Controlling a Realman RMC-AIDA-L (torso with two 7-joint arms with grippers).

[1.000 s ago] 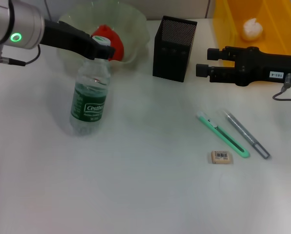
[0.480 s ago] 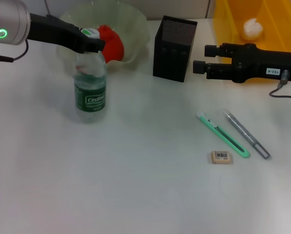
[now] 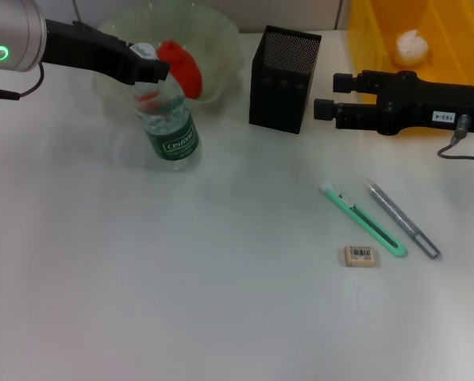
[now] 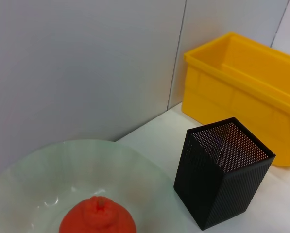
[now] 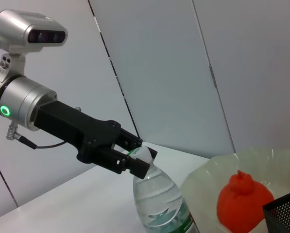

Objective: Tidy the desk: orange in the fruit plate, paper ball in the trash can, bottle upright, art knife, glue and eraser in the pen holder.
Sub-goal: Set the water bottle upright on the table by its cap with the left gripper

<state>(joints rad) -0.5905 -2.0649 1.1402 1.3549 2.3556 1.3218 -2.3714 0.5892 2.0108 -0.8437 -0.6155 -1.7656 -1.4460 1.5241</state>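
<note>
Bright, even light; faint shadows; sharp focus.

The left hand (image 5: 137,158) is closed around the cap of the clear bottle (image 5: 162,201), with the black fingers (image 5: 130,165) pressed on both sides of the neck. The bottle leans a little and has a green label low on its body. Just beside the bottle stands the pale fruit plate (image 5: 222,174), and the orange (image 5: 242,196) lies inside it. A corner of the black mesh pen holder (image 5: 283,216) shows past the orange. Under the bottle is the white counter (image 5: 62,211).
</note>
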